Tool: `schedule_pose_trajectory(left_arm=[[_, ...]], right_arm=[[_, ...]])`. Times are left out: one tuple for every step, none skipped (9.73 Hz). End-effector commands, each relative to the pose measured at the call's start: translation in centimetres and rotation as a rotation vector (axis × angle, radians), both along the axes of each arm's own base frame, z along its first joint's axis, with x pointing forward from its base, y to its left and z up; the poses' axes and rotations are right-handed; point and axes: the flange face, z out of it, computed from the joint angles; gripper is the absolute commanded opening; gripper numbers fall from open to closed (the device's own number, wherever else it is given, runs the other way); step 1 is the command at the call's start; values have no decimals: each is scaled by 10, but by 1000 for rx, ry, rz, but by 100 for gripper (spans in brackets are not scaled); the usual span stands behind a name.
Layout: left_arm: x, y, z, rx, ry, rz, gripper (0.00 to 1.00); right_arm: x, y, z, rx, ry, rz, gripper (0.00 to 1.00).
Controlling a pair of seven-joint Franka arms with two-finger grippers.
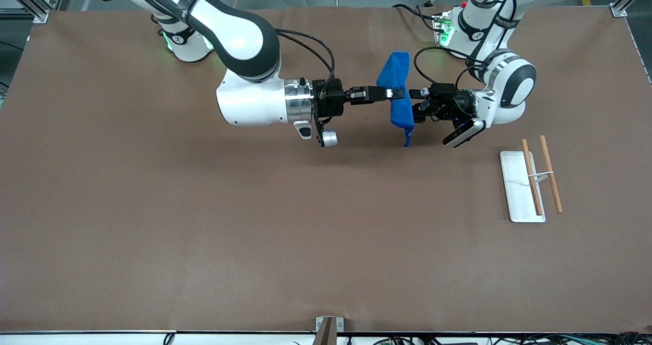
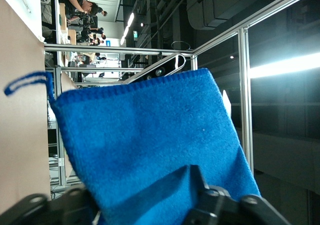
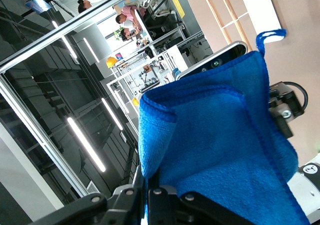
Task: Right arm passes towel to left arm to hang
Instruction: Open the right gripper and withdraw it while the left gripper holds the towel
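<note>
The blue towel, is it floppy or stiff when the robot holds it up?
Probably floppy: the blue towel droops on both sides of the right pincer shut on it. Likely light, since one small pinch carries it. Its fuzzy surface probably isn't slippery.

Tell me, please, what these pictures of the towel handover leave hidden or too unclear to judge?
- Left gripper: in the front view its fingers reach the blue towel's edge; the left wrist view cuts them off, so a grip is unconfirmed.
- Right gripper, shut on the towel: the right wrist view shows only its base, fingers buried in cloth.
- White rack with wooden rods: its height is unreadable from above.
</note>
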Motion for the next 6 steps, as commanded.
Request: schedule_pose_trajectory(left_arm=[[-1, 1, -11, 52, 1, 42, 33], [-3, -3, -11, 54, 0, 33, 23], [-3, -2, -11, 77, 0, 39, 17], [-2, -1, -10, 93, 0, 43, 12], [-3, 0, -10, 111, -8, 22, 8], [-3, 3, -12, 135, -3, 14, 4]], right_arm=[[0, 5, 3, 26, 0, -11, 1], [2, 4, 5, 28, 0, -14, 1], [2, 3, 5, 28, 1, -15, 2], [3, 3, 5, 27, 10, -17, 4], [4, 1, 5, 28, 12, -19, 10], [2, 4, 5, 23, 5, -15, 14]])
